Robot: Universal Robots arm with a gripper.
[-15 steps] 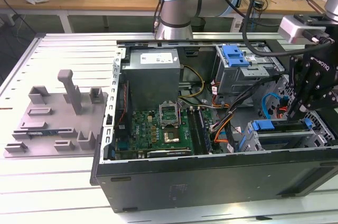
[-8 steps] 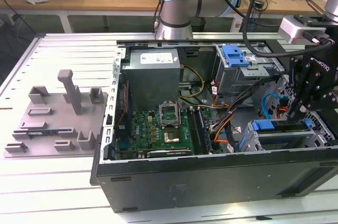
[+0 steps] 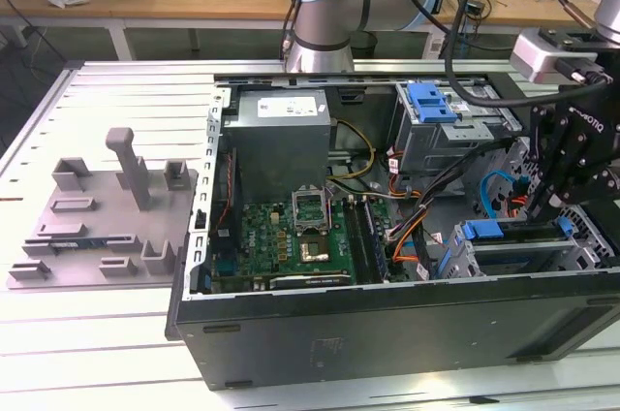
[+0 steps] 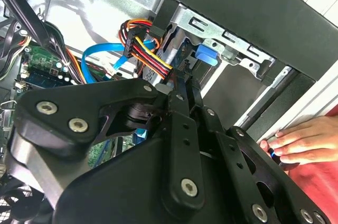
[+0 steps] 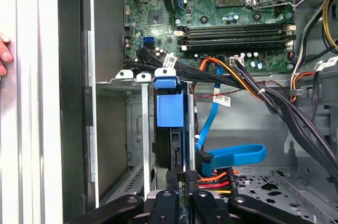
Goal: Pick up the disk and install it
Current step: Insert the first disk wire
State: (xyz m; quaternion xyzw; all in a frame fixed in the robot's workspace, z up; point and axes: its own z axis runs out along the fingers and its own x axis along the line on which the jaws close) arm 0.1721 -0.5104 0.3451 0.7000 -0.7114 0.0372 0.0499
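The gripper (image 3: 554,200) is down inside the open computer case (image 3: 387,333), at the end toward the exterior view's right, by the front wall. Its two fingers (image 5: 182,179) are nearly shut and pinch the thin edge of the disk (image 5: 171,129). The disk stands on its edge in the metal drive cage (image 5: 134,129), with its blue carrier tab toward the motherboard (image 5: 227,18). Cables (image 5: 274,102) crowd one side. One hand (image 4: 303,142) rests at the table's edge.
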